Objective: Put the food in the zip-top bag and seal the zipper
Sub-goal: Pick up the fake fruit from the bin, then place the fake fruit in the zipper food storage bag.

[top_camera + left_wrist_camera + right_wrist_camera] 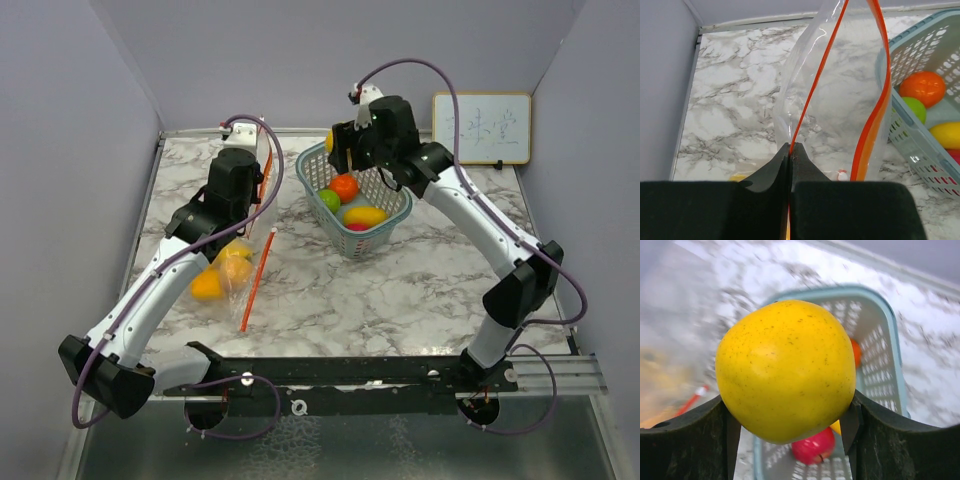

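My right gripper (790, 415) is shut on a yellow toy apple (785, 370) and holds it above the pale blue basket (385, 232); in the top view the gripper (340, 145) is over the basket's far left rim. An orange fruit (345, 187), a green one (329, 200), a yellow one (366, 215) and a red one (812, 447) lie in the basket. My left gripper (790, 150) is shut on the orange zipper edge of the clear zip-top bag (840, 100), holding its mouth up and open. Yellow and orange food (220, 275) lies inside the bag.
A small whiteboard (481, 128) leans on the back wall at the right. Grey walls close in the marble table (420, 290) on three sides.
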{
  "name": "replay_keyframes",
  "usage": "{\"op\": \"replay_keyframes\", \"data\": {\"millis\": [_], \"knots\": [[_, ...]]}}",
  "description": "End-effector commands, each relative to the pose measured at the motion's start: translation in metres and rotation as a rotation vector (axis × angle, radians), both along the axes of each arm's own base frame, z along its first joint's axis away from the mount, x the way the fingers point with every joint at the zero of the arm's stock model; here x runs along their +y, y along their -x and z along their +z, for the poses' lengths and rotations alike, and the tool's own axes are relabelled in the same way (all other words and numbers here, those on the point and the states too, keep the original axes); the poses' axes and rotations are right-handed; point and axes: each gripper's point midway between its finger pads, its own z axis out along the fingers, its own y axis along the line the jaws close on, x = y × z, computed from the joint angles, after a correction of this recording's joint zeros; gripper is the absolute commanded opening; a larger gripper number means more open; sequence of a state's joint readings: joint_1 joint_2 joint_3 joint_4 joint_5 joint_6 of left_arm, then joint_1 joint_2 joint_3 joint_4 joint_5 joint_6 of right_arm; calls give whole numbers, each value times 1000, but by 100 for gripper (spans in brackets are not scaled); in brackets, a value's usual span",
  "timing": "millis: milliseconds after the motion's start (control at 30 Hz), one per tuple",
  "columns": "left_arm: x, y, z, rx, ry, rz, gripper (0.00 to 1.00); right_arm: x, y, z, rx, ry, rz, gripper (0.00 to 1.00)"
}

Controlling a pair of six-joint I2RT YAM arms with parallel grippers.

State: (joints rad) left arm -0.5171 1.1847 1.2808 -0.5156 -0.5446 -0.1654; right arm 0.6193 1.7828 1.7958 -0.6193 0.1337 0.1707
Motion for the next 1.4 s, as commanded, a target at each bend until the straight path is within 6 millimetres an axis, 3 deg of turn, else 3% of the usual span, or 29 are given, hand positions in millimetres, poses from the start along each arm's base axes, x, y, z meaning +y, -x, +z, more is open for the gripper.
{"op": "replay_keyframes", "data": {"millis": [0, 100, 267, 467, 633, 833, 967, 1200, 1367], "knots": [[-24, -6, 26, -80, 131, -90, 0, 57, 35, 86, -101, -276, 358, 23], [-33, -2, 25, -98, 204, -125, 0, 81, 59, 121, -108, -431, 531, 23], [-39, 5, 13, -95, 285, -138, 0, 110, 97, 153, -40, -673, 791, 23], [-45, 11, 1, -98, 363, -149, 0, 123, 127, 163, 67, -853, 1000, 21], [-53, 7, 0, -96, 389, -167, 0, 133, 146, 148, 132, -857, 1053, 20], [-63, 3, 8, -114, 451, -183, 0, 132, 146, 113, 218, -874, 972, 19], [-70, 4, 11, -112, 502, -205, 0, 136, 129, 94, 228, -858, 876, 18], [-67, 10, 30, -154, 553, -204, 0, 122, 83, 22, 250, -665, 525, 18], [-57, 13, 38, -188, 557, -176, 0, 118, 73, 5, 248, -572, 492, 17]]}}
